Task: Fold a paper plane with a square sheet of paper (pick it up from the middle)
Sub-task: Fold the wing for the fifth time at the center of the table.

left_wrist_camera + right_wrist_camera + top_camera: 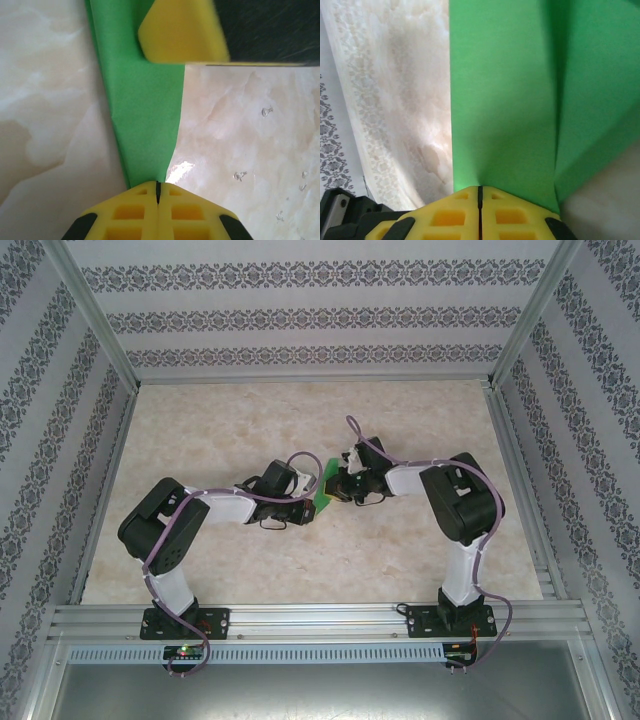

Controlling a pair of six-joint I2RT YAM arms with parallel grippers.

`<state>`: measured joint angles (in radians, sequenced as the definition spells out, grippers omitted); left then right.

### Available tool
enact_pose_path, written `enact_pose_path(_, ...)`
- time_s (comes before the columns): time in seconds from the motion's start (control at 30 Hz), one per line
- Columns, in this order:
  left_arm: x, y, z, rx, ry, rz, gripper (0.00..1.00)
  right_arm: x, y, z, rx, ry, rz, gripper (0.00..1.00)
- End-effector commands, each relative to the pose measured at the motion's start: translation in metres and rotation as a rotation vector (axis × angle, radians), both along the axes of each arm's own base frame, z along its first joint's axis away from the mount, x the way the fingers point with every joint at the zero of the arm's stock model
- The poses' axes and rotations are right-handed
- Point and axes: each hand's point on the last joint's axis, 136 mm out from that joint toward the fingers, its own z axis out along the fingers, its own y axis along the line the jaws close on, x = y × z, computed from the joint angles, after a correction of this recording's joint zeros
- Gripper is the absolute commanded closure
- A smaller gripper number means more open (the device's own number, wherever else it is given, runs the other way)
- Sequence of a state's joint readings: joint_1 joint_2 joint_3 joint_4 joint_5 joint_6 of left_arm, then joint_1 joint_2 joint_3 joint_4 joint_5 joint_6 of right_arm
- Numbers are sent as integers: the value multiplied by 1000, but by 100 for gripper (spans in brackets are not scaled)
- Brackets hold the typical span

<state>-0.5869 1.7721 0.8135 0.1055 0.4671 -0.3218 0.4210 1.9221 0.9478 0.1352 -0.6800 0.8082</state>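
- A thin, bright-green sheet of paper point(325, 490), folded into a narrow strip with a lengthwise crease, sits over the middle of the pale marble-patterned table point(230, 420).
- The left gripper point(312, 490), black with yellow foam pads, meets the paper on the left side of the table's middle. From its wrist camera the pads point(157, 187) are pressed together with no gap, pinching the paper's point(145, 115) narrow end.
- The right gripper point(338, 488) comes in from the right of the table's middle. Its pads point(480, 192) are nearly closed but opening at the edge of the paper point(500, 100).
- One yellow finger point(180, 30) of the right gripper overlaps the paper's far end in the left wrist view.
- Whether the paper touches the table cannot be told.
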Motion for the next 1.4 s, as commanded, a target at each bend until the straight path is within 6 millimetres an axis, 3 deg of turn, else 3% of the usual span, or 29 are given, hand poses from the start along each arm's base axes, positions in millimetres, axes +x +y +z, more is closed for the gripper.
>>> enact_pose_path(0.0,-32,37,-48,173,123,-6,100,9,5,33,94,-58,-47,92)
enact_pose_path(0.1,-32,36,-48,170,118,-16,100,7,12,49,133,-81,-63,92)
enact_pose_path(0.23,-31,35,-47,168,118,-24,100,1,29,57,184,-63,-66,92)
enact_pose_path(0.77,-32,31,-42,133,128,-25,100,6,34,5,155,53,-98,95)
enact_pose_path(0.97,-36,32,-45,143,149,-33,100,7,23,-19,54,74,-121,93)
enact_pose_path(1.37,-49,43,-57,198,175,-76,100,34,-5,-35,-128,102,-186,92)
